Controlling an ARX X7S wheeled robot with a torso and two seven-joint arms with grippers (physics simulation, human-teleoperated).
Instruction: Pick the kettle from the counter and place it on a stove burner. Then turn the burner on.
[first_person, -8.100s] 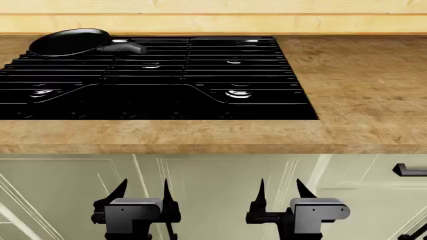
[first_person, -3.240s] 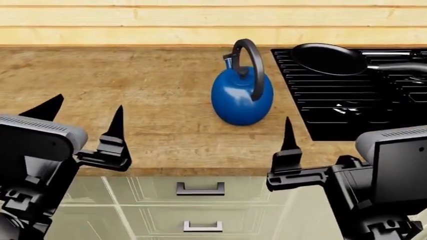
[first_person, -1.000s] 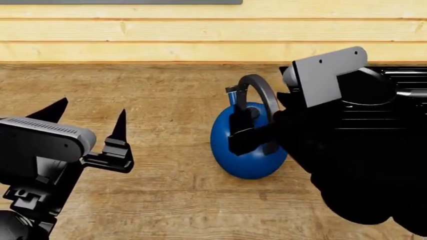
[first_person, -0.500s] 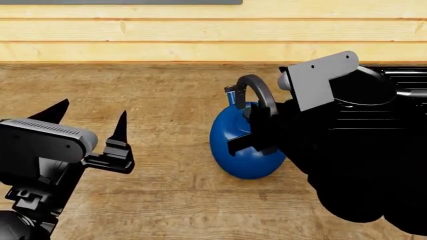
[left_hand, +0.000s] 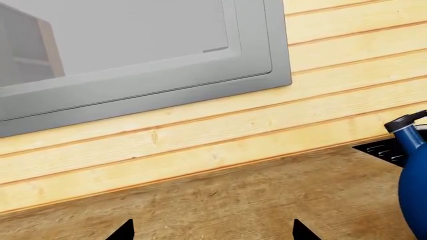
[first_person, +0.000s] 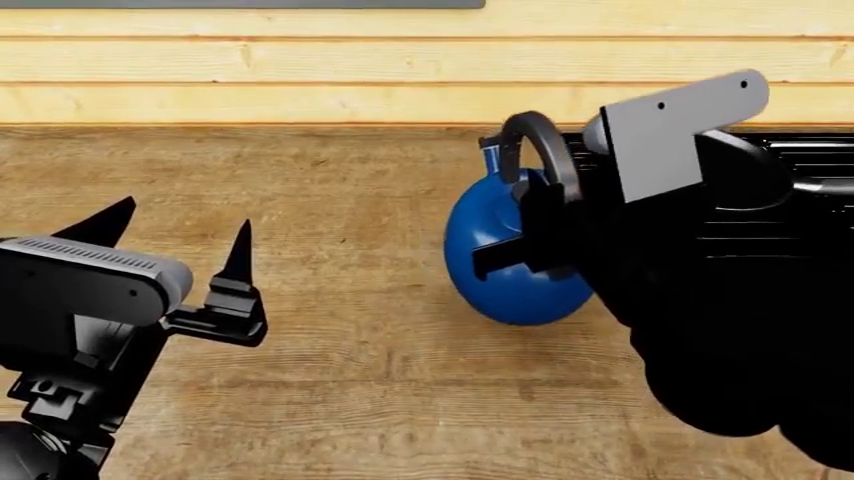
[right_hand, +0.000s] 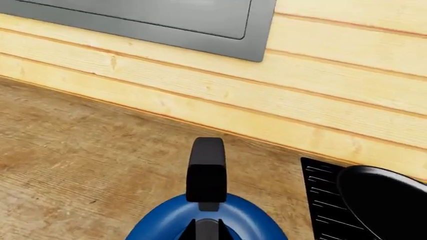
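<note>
The glossy blue kettle (first_person: 501, 265) hangs from its arched black handle (first_person: 534, 135), tilted, just off the wood counter (first_person: 334, 200) beside the stove's left edge. My right gripper (first_person: 541, 225) is shut on the handle; in the right wrist view its fingers (right_hand: 207, 227) clamp the handle (right_hand: 207, 170) above the blue body (right_hand: 157, 225). My left gripper (first_person: 180, 215) is open and empty over the counter to the left. The left wrist view shows its gripper (left_hand: 210, 232) over bare wood, with the kettle (left_hand: 415, 175) at the edge. The burners are hidden by my right arm.
The black stove (right_hand: 320, 200) lies right of the kettle, with the black frying pan (right_hand: 387, 200) on its far-left corner. A pale wood plank wall (first_person: 267, 70) with a grey window frame (right_hand: 200, 25) runs behind the counter. My right arm (first_person: 721, 320) covers most of the stove in the head view.
My right gripper closed on the kettle's handle, then raised the kettle and carried it a little to the right toward the stove. My left arm has not moved.
</note>
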